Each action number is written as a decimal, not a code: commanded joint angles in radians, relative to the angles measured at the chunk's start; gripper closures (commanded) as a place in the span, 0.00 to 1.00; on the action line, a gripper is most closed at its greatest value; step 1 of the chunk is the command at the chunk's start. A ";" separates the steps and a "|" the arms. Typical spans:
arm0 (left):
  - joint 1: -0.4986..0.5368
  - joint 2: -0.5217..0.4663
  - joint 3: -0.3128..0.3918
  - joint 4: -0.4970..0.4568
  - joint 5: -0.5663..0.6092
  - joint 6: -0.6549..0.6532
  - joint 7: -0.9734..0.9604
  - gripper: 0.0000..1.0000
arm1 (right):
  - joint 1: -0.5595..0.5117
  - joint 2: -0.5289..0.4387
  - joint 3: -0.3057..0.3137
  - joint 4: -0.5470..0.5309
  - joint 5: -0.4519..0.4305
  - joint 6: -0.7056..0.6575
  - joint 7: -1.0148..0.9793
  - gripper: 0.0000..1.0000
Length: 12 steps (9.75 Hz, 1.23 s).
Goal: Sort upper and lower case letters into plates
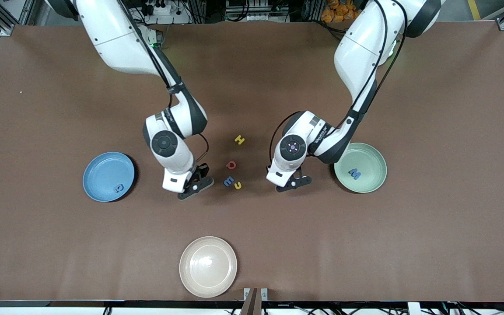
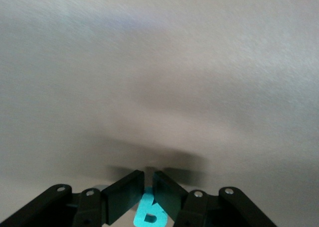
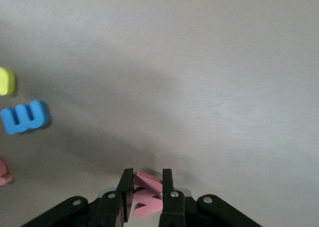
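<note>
My left gripper is shut on a teal letter, low over the table beside the mint green plate, which holds a blue M. My right gripper is shut on a red w-shaped letter, low over the table between the loose letters and the sky blue plate. That plate holds a blue letter. Between the grippers lie a yellow H, a red letter, a blue m and a small yellow letter.
A glossy cream plate sits near the table's front edge, nearer the camera than the letters. The brown table stretches wide on both ends. In the right wrist view the blue m and yellow letter lie off to one side.
</note>
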<state>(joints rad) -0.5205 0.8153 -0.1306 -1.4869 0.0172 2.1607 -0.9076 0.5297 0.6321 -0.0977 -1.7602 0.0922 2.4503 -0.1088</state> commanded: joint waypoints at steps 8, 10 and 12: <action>0.422 -0.136 -0.009 -0.070 0.138 -0.248 0.861 0.55 | -0.286 -0.143 -0.085 -0.025 -0.019 -0.361 -0.014 1.00; 0.404 -0.136 -0.009 -0.067 0.112 -0.248 0.842 0.00 | -0.319 -0.150 -0.086 -0.025 -0.022 -0.410 -0.015 0.87; 0.401 -0.137 -0.071 -0.047 0.011 -0.249 0.683 0.00 | -0.320 -0.161 -0.093 -0.025 -0.057 -0.429 -0.015 0.00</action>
<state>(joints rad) -0.1095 0.6999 -0.1643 -1.5311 0.0741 1.9068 -0.1252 0.2168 0.5043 -0.1979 -1.7621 0.0687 2.0352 -0.1300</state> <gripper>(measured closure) 0.282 0.595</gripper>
